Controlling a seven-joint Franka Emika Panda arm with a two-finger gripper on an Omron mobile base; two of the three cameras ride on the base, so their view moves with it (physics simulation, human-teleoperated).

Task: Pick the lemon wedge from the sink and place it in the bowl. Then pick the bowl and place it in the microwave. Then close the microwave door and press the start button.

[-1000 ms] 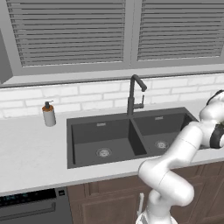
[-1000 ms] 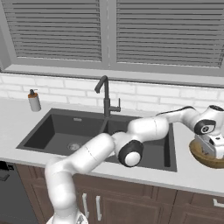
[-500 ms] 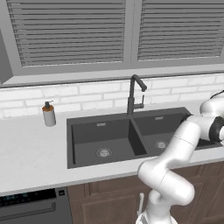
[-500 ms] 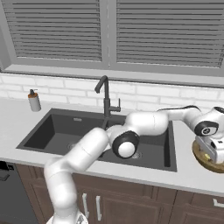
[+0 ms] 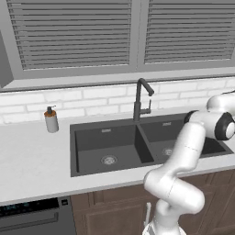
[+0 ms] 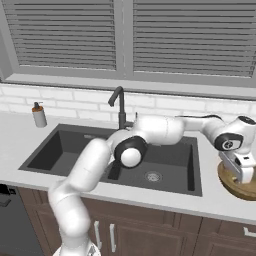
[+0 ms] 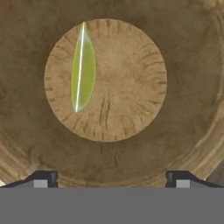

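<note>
Since the earlier frame, arm elbow swung left over the sink (image 6: pixel 75 150). Bowl (image 6: pixel 235 187) sits on the counter (image 6: pixel 165 200), right of the sink. Hand (image 6: pixel 244 175) just above it, fingers spread wide. Lemon wedge (image 7: pixel 83 68) lies free inside the bowl.
</note>
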